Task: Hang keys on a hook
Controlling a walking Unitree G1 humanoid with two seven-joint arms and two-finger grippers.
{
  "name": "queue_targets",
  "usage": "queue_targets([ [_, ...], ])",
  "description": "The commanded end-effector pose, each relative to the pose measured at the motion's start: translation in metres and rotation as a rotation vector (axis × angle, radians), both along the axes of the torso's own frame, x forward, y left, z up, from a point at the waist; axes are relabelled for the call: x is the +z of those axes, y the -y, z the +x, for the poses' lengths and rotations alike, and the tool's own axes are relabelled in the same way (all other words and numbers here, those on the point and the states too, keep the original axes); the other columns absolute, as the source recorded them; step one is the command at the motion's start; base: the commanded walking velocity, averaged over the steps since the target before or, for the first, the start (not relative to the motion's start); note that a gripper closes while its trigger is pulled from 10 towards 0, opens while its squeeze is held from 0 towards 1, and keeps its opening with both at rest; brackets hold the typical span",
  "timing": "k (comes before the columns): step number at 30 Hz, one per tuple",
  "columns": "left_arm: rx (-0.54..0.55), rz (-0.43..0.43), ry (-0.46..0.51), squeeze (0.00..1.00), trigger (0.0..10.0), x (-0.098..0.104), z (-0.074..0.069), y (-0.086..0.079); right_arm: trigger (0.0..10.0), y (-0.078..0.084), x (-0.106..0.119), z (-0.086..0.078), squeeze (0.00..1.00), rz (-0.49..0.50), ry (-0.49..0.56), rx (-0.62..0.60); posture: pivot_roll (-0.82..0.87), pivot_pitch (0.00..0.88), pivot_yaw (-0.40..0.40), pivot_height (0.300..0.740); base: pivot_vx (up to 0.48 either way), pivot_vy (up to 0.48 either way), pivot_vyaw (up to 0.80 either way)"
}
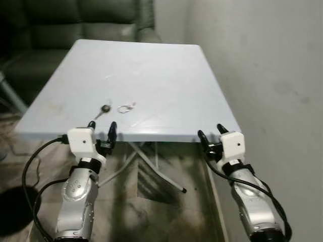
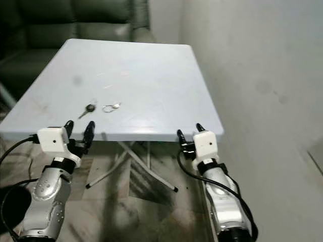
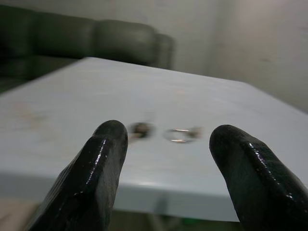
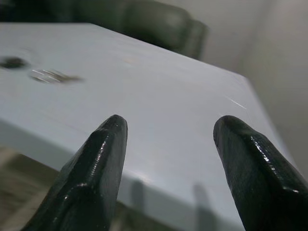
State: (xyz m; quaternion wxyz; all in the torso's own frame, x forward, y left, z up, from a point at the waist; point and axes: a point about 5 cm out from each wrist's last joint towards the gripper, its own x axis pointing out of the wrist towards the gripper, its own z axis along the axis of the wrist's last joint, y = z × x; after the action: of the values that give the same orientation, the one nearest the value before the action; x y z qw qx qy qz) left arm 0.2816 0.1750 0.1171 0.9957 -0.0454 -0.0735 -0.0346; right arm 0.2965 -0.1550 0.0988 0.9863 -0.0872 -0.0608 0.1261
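A dark-headed key lies on the pale blue table near its front edge, with a small metal key ring just to its right. In the left wrist view the key and the ring look blurred beyond the fingers. My left gripper is open, held at the table's front edge just short of the key. My right gripper is open too, at the front right corner of the table, with nothing between its fingers. The ring appears far off in the right wrist view.
A dark green sofa stands behind the table. A pale wall runs close along the table's right side. Folding metal legs cross under the table. Black cables hang from my left arm.
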Motion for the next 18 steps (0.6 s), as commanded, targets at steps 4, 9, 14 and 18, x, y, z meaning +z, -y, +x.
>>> queue_targets([
  [4,0.013,0.008,-0.001,0.0,10.0,-0.0003,0.0022,-0.0038,10.0,-0.0051,0.0028,0.0011,0.0,0.031,0.015,0.014,-0.09,0.0,-0.053,0.74,0.0,0.0,0.37],
  [9,0.013,-0.019,-0.011,0.0,10.0,-0.0001,0.0053,-0.0048,10.0,-0.0043,0.0032,0.0,0.0,0.052,0.018,0.016,-0.1,0.0,-0.05,0.74,0.0,0.0,0.0],
  [14,0.015,-0.026,-0.011,0.0,10.0,0.0005,0.0062,-0.006,10.0,-0.0037,0.0019,-0.001,0.0,0.058,0.014,0.012,-0.1,0.0,-0.05,0.74,0.0,0.36,0.0],
  [18,0.015,-0.027,-0.011,0.0,10.0,0.0002,0.0064,-0.0064,10.0,-0.0033,0.0012,-0.0021,0.0,0.063,0.012,0.014,-0.09,0.0,-0.052,0.74,0.0,0.438,0.0],
])
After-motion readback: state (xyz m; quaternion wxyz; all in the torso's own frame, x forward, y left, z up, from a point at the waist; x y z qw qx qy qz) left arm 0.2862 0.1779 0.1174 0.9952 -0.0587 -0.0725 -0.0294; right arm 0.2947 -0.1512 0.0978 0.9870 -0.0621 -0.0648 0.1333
